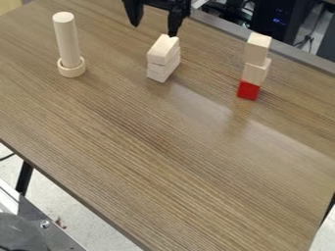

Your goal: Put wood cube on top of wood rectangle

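**Cube on tower, gripper open**

Camera view: gripper (154,29) hung at top edge near the stacked wood rectangles (162,53), fingers spread. Top wood cube (258,46) sat on second cube (255,72), above red block (249,90), at view's right. Peg (66,39) stood upright at left.

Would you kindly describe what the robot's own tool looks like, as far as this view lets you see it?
The tool is a plain, dark black. Its two fingers are chunky where they begin and narrow towards their tips, with a black crosspiece between them at the top.
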Controlling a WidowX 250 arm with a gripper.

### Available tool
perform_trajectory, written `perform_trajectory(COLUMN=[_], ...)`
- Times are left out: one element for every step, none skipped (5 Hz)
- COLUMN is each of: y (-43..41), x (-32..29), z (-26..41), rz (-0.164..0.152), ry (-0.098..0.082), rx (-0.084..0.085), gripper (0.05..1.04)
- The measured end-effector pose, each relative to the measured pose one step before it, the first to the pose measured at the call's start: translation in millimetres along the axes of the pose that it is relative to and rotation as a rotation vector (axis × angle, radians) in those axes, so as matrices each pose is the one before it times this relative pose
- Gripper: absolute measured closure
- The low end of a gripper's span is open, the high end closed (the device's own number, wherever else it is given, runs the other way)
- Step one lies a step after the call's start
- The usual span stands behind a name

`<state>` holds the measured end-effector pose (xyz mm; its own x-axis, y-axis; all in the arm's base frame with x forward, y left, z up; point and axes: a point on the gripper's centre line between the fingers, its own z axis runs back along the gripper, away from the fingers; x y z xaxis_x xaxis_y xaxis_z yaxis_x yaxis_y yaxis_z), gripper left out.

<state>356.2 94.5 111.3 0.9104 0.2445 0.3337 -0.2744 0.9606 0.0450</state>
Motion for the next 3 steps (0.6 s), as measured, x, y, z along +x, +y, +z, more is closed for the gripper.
perform_trajectory(y=[-1.26,-12.98,-18.60], x=[-6.79,-4.16,0.78], z=[-9.08,0.66,14.03], rz=[-0.0013,-0.0246,-0.0448], ry=[0.0338,0.0071,-0.0232], rx=[-0.0018,-0.0186,-0.0165], gripper=[0.083,0.083,0.083])
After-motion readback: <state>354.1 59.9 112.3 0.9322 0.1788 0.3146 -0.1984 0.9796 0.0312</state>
